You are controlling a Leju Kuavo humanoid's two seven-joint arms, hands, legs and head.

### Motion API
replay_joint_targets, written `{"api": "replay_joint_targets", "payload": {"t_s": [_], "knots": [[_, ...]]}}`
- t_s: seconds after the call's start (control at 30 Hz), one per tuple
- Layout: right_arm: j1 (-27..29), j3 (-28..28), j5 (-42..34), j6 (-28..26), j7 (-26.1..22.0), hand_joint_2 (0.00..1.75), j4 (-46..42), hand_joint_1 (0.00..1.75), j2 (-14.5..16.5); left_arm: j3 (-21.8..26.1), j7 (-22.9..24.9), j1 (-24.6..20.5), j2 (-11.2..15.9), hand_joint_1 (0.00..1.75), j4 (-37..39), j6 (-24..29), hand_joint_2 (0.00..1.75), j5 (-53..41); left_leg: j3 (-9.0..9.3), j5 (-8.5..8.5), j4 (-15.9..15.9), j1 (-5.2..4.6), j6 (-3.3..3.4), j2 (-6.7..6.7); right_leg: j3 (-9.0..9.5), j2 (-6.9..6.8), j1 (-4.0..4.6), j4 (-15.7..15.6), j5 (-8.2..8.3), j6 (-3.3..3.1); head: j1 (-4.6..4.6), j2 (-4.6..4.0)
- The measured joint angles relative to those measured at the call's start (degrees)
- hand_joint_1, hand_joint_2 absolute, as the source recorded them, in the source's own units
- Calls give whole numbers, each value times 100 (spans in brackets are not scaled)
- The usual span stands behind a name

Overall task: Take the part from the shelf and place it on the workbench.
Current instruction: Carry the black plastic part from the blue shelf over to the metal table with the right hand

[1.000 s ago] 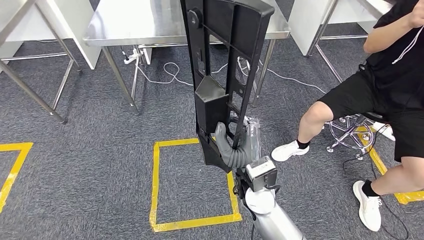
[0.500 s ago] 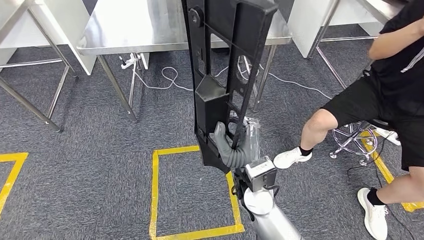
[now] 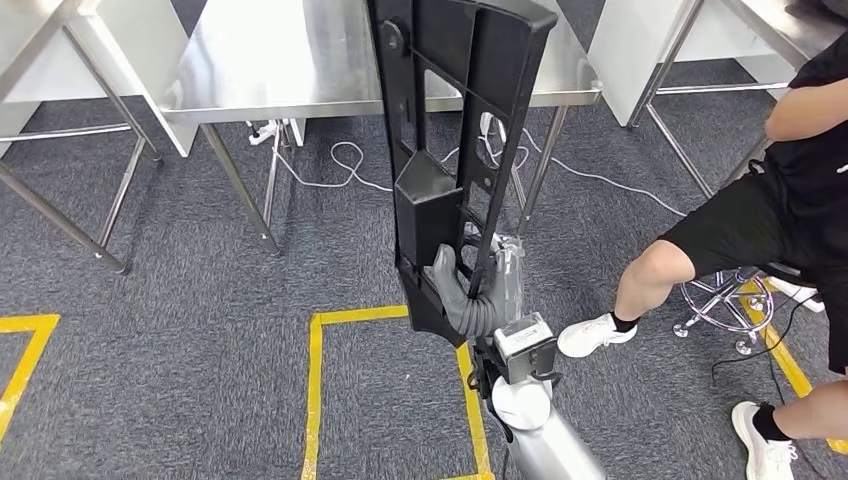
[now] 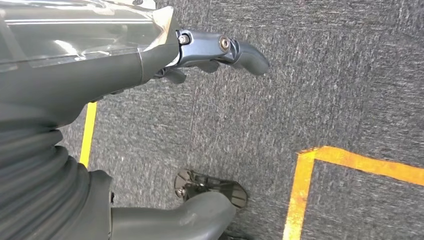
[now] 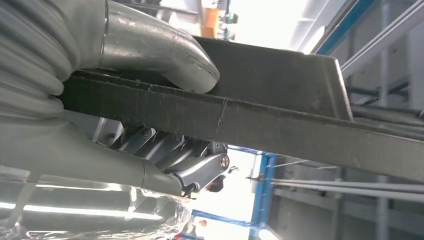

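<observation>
Part (image 3: 450, 130) upright in right hand (image 3: 462, 295) — fingers (image 5: 165, 55) clamped round it; left hand (image 4: 150, 55) loose, empty.

no readable text, labels, brands, numbers or signs anywhere

High head view, close wrist views

The head view has shifted slightly, so the steel bench (image 3: 300, 60) and seated person (image 3: 780, 200) sit a little lower in frame.
</observation>
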Motion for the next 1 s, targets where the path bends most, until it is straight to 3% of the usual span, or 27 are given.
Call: {"api": "replay_joint_targets", "payload": {"t_s": [0.07, 0.1, 0.2, 0.23, 0.27, 0.3, 0.37, 0.43, 0.5, 0.57, 0.63, 0.7, 0.77, 0.8, 0.87, 0.93, 1.0], "knots": [[-3, -12, 1, 1, 5, 175, -10, 175, 16, -1, -2, -9, 2, 0, -1, -1, 175, -2, -178, 24, 321, 15, -46, 18, 64, 13, -38, -30, -4, -55, -7, 0], [-5, -17, 2, 1, 6, 175, -14, 175, 27, -1, -3, -14, 2, 0, -2, -2, 175, -3, -370, 1, 635, 28, -79, 30, 109, 17, -55, -46, -27, -86, -9, 0], [-1, -23, 3, 4, 11, 175, -16, 175, 44, 1, -4, -13, 0, 0, -2, -5, 175, -7, -1100, -379, 1658, 72, -179, 57, 220, 21, -49, -58, -129, -169, -12, 0], [2, -25, 3, 5, 15, 175, -16, 175, 45, 1, -4, -10, 0, 0, -2, -5, 175, -7, -1259, -446, 1785, 79, -190, 61, 261, 28, -46, -58, -165, -174, -13, 0], [3, -27, 5, 6, 19, 175, -15, 175, 45, 2, -4, -8, 0, 0, -2, -6, 175, -7, -1318, -374, 1717, 83, -187, 63, 308, 35, -44, -59, -201, -171, -13, 0], [3, -30, 8, 10, 24, 175, -15, 175, 48, 2, -5, -8, 0, 0, -2, -7, 175, -7, -1265, -161, 1449, 83, -167, 64, 362, 43, -41, -60, -238, -164, -13, 0], [2, -33, 21, 18, 30, 175, -16, 175, 58, 3, -7, -11, 4, 0, -2, -10, 175, -7, -974, 348, 652, 62, -86, 69, 472, 50, -24, -66, -314, -135, -10, 0], [0, -36, 43, 22, 32, 175, -17, 175, 70, 4, -13, -21, 7, 0, -3, -19, 175, -7, -775, 435, 186, 20, 5, 67, 516, 56, -2, -87, -377, -79, -9, 0], [12, -38, 70, 22, 32, 175, -19, 175, 76, 7, -22, -14, 8, 0, -4, -25, 175, -7, -711, 374, 86, -8, 94, 54, 545, 60, 32, -45, -361, 11, -8, 1], [27, -42, 93, 23, 29, 175, -23, 175, 77, 13, -34, 3, -1, 0, -3, -25, 175, -8, -562, 460, 3, 11, 163, 52, 549, 58, 62, 105, -390, 80, -3, 1], [22, -48, 102, 27, 27, 175, -28, 175, 75, 20, -44, -4, -7, 0, -4, -23, 175, -9, -443, 468, -24, 30, 194, 52, 295, 54, 60, 566, -557, 93, 7, 0], [41, -51, 103, 32, 27, 175, -27, 175, 73, 26, -49, -14, -4, 0, -4, -23, 175, -14, -422, 434, -22, 22, 213, 42, -171, 53, 52, 1236, -787, 84, 17, 0], [79, -55, 103, 35, 28, 175, -24, 175, 63, 31, -50, -7, -7, 0, -3, -23, 175, -17, -383, 378, -20, 11, 215, 27, -460, 53, 51, 1439, -884, 88, 20, 0], [88, -56, 103, 35, 28, 175, -22, 175, 58, 35, -50, -2, -11, 0, -2, -23, 175, -20, -345, 344, -20, 3, 210, 18, -443, 52, 51, 1238, -775, 115, 21, 0], [89, -57, 104, 35, 28, 175, -20, 175, 52, 43, -51, 1, -18, 0, -2, -26, 175, -27, -240, 268, -19, -12, 188, 2, -208, 46, 57, 500, -327, 169, 19, 0], [82, -59, 105, 36, 28, 175, -21, 175, 52, 48, -55, -8, -19, 0, -3, -34, 175, -36, -176, 186, -24, -23, 134, -12, -10, 33, 78, 3, -84, 89, 16, 1], [80, -61, 106, 35, 28, 175, -28, 175, 54, 49, -59, -13, -17, 0, -4, -40, 175, -45, -153, 163, 25, -25, 66, -12, 44, 35, 83, -91, -75, -60, 14, 2]]}}
